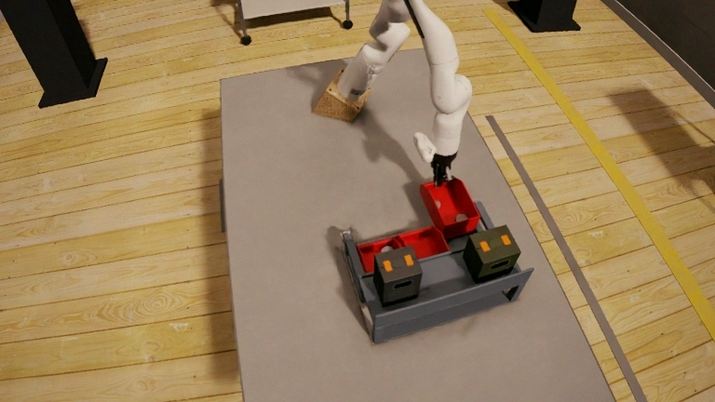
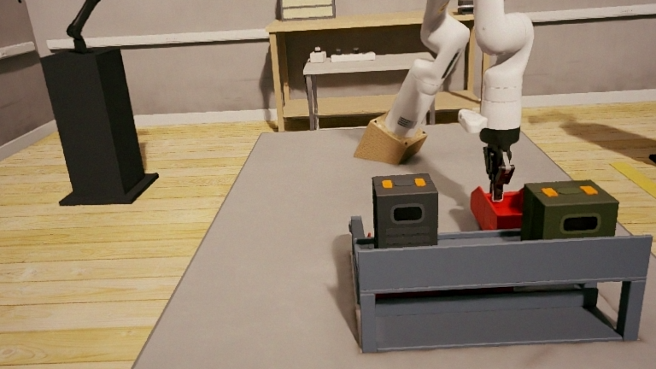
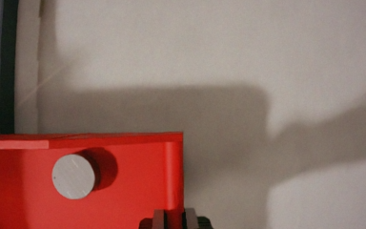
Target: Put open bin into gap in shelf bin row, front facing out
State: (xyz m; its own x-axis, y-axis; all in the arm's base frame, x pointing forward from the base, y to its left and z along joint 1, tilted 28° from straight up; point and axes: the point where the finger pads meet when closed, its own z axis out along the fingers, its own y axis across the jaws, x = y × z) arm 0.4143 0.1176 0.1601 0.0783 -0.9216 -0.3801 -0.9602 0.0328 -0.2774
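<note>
Evidently I've pinched the red open-front parts bin (image 1: 449,207) (image 2: 507,219) (image 3: 129,176) by its arm-side end wall, the gripper (image 1: 441,181) (image 2: 498,198) (image 3: 174,219) narrow around it, probably so the opposite end can lead inward. It is at the slate-grey shelf (image 1: 453,312) (image 2: 483,266), toward the desk's (image 1: 290,219) (image 2: 231,248) (image 3: 295,38) long edge at the top view's right, beside the seated red bins (image 1: 366,265) (image 1: 427,246). I'd keep the tilt modest, since the grey round part (image 1: 462,217) (image 3: 73,176) lies loose inside and could slide out
</note>
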